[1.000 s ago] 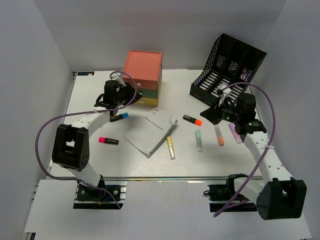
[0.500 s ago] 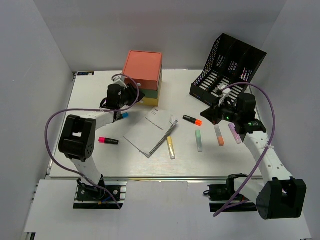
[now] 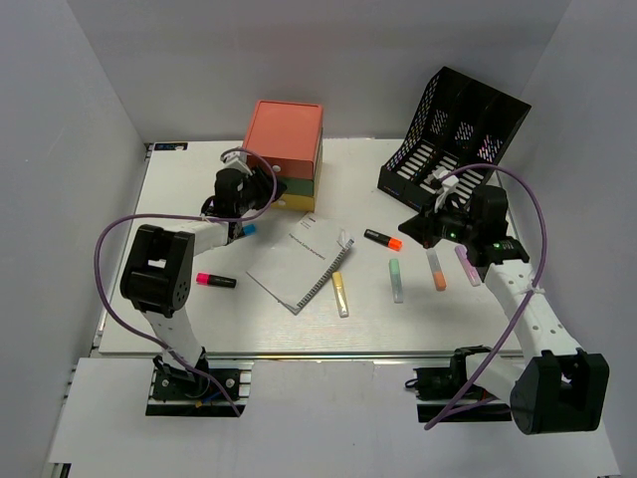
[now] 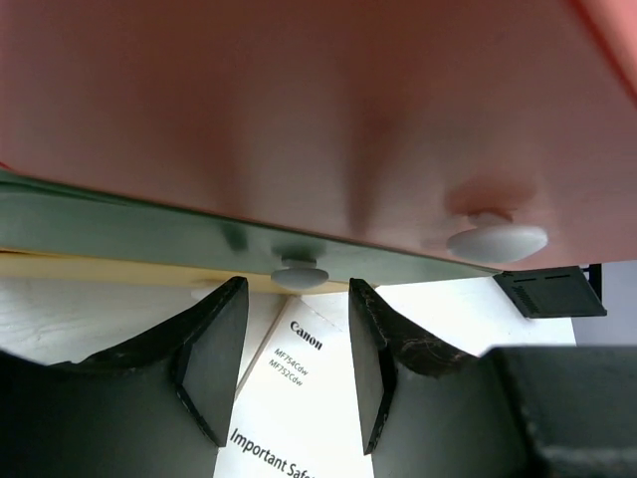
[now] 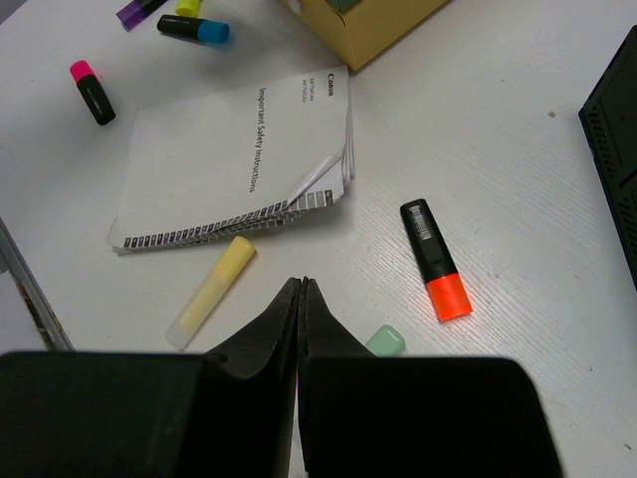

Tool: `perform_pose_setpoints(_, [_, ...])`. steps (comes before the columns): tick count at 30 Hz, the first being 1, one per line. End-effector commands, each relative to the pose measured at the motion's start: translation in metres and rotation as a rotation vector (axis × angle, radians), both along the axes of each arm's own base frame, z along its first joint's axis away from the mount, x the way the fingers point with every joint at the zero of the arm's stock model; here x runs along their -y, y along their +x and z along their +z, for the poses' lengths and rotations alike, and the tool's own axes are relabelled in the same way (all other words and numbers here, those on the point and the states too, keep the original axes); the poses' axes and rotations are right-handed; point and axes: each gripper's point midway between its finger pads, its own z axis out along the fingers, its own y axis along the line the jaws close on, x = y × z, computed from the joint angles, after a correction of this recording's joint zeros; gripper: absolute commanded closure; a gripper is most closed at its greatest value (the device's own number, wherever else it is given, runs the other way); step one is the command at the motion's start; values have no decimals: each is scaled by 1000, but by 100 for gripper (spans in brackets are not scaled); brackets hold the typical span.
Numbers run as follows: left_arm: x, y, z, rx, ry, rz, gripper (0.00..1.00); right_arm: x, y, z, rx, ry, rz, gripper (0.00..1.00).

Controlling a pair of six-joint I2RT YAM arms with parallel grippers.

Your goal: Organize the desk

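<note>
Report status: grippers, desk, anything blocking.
Left gripper open, lined up on a drawer knob. Right gripper shut, empty, over the desk. Booklet, highlighters loose on it. No obstruction seen.

The booklet (image 5: 229,169) reads "Canon", "MF754Cdw", "MF752Cdw" and "Important Safety Instructions".

Left end effector (image 4: 297,304) fingers apart; right end effector (image 5: 301,287) fingers together.

We see only a corner of the mint highlighter (image 5: 384,341) behind the right claw (image 5: 302,289); the file rack (image 5: 622,149) runs off the wrist view's right edge.
</note>
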Motion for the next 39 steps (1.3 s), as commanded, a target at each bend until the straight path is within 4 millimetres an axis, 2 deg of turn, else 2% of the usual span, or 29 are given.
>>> perform_pose_setpoints(1, [1, 11, 23, 70, -16, 8, 45, 1, 4, 4, 35, -7, 6, 100])
perform_pose_setpoints(17, [1, 15, 21, 85, -37, 26, 49, 2, 5, 4, 38, -10, 1, 100])
perform_pose_setpoints(20, [0, 15, 19, 80, -34, 32, 53, 1, 5, 5, 40, -10, 3, 100])
perform_pose_setpoints(25, [-2, 11, 19, 76, -35, 37, 68, 3, 5, 4, 38, -11, -3, 100])
perform_pose_setpoints(26, [-3, 7, 14, 64, -33, 39, 69, 3, 5, 4, 38, -11, -3, 100])
perform_pose_setpoints(28, [-5, 3, 22, 85, -35, 44, 72, 3, 5, 5, 40, -11, -5, 100])
perform_pose_setpoints(29, [-6, -3, 16, 76, -30, 42, 72, 4, 5, 4, 40, -11, -6, 100])
perform_pose_setpoints(36, [-13, -24, 17, 76, -5, 40, 76, 5, 5, 5, 41, -4, -10, 100])
perform_pose_setpoints(37, [-13, -26, 23, 92, -8, 38, 76, 6, 5, 6, 44, -3, -11, 100])
perform_pose_setpoints(39, [-15, -34, 17, 75, -4, 35, 76, 7, 6, 6, 45, -4, -13, 100])
